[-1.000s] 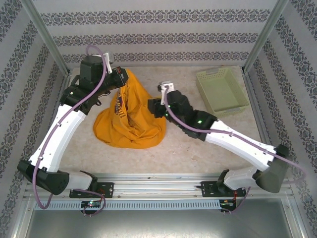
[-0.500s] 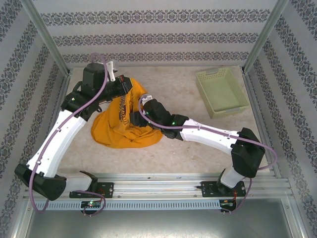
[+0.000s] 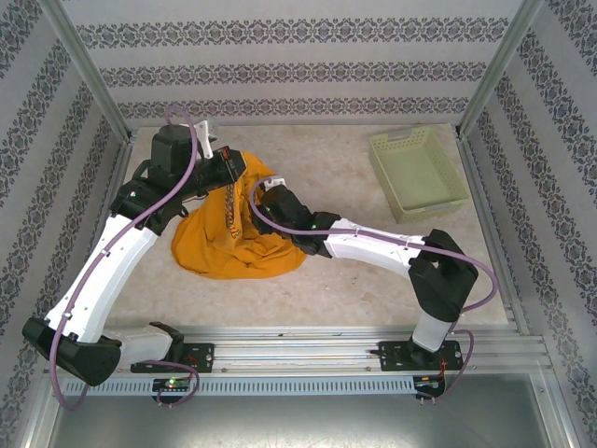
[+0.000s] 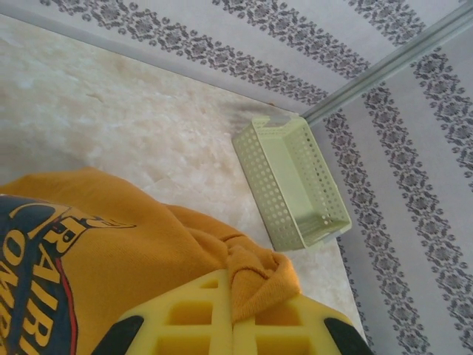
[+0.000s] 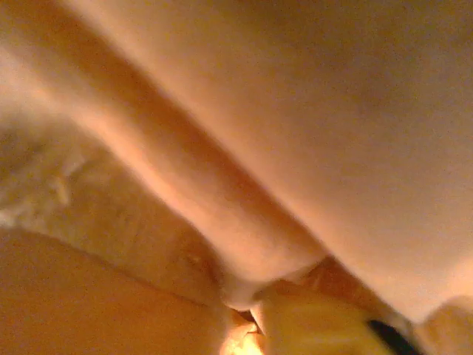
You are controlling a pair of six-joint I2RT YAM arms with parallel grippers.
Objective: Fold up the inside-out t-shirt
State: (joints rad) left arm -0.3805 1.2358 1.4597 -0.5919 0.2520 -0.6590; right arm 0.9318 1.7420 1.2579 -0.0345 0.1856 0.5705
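The inside-out t-shirt (image 3: pixel 238 238), in the top view, lies bunched mid-left on the table (image 3: pixel 373 271), its peak held up by the left gripper (image 3: pixel 230 169), seemingly so the right gripper (image 3: pixel 268 193) can dig in; the left wrist view shows jaws pinching a fold; the right wrist view blurs that hand's state beyond telling.

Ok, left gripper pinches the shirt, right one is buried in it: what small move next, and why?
Probably close the right gripper on the cloth surrounding it. The t-shirt is a bunched heap pinched by the left gripper, so a second hold seems needed before spreading it.
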